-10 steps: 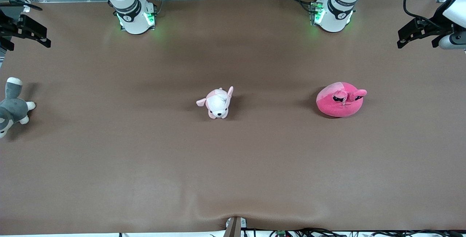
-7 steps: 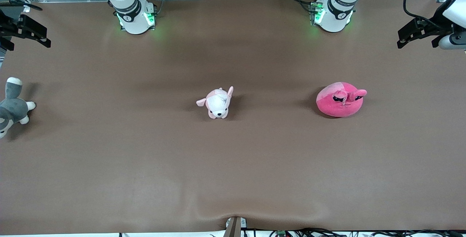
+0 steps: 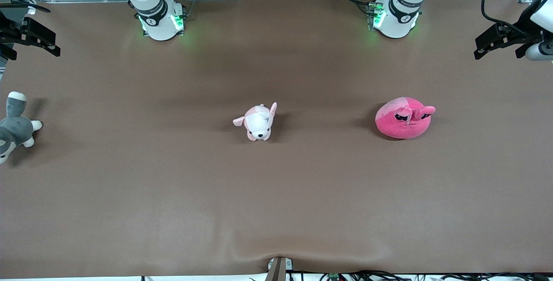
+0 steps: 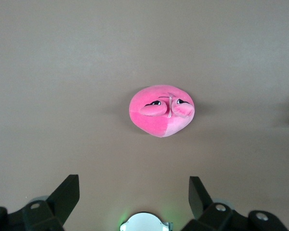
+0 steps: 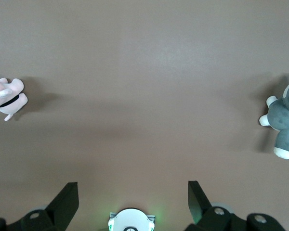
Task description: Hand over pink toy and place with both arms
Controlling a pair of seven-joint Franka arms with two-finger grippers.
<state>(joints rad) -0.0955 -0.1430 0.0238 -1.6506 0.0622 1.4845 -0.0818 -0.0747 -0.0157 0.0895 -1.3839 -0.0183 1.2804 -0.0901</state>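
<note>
The pink toy [image 3: 405,118], a round hot-pink plush with half-lidded eyes and floppy flaps, lies on the brown table toward the left arm's end. It also shows in the left wrist view [image 4: 162,110], well apart from the fingers. My left gripper [image 3: 497,45] hangs high over the table's edge at the left arm's end, open and empty [image 4: 133,190]. My right gripper [image 3: 32,43] hangs high over the right arm's end of the table, open and empty [image 5: 133,195].
A small pale pink-and-white puppy plush [image 3: 258,122] lies mid-table and shows in the right wrist view [image 5: 5,96]. A grey-and-white plush animal [image 3: 15,127] lies at the right arm's end [image 5: 284,120]. The arm bases [image 3: 395,13] [image 3: 160,17] stand along the table's back edge.
My left gripper has shifted slightly outward toward its end of the table. The toys and the right gripper have not moved.
</note>
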